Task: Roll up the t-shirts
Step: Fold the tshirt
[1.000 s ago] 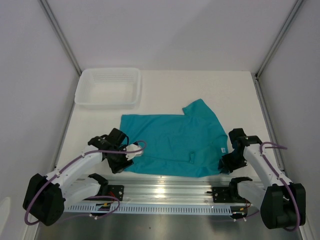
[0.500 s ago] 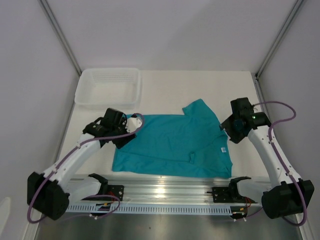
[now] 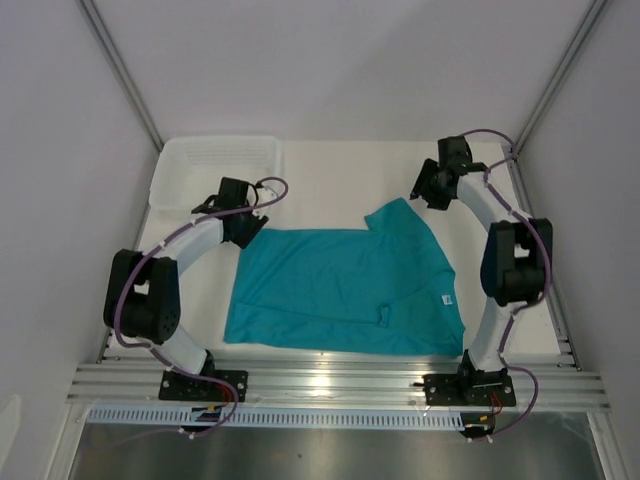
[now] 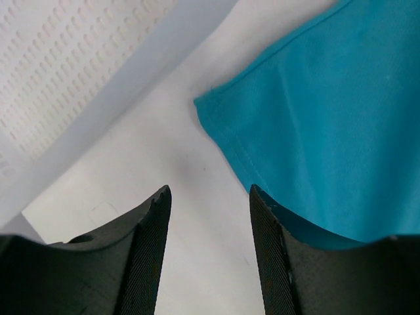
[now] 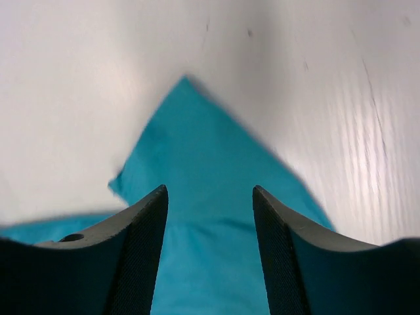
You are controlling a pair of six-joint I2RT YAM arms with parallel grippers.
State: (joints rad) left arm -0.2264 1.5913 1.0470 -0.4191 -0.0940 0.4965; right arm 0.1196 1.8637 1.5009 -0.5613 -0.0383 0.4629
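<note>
The teal t-shirt (image 3: 350, 285) lies spread flat on the white table, with one short sleeve (image 3: 400, 215) pointing to the far side and a small white label (image 3: 445, 298) near its right edge. My left gripper (image 3: 243, 228) hovers at the shirt's far-left corner. In the left wrist view the left gripper (image 4: 207, 193) is open over bare table, and the shirt corner (image 4: 216, 108) lies just ahead and to the right. My right gripper (image 3: 418, 192) is above the far sleeve. The right wrist view shows the right gripper (image 5: 209, 190) open, with the sleeve (image 5: 203, 170) below and nothing held.
A white plastic tray (image 3: 215, 170) stands at the far left, just beyond the left gripper, and its perforated wall (image 4: 59, 59) fills the upper left of the left wrist view. Grey walls close in both sides. An aluminium rail (image 3: 330, 385) runs along the near edge.
Both arms have swung from the shirt's near edge to its far side. The right jaws have opened wide. The shirt's near-left hem now lies spread out flatter.
</note>
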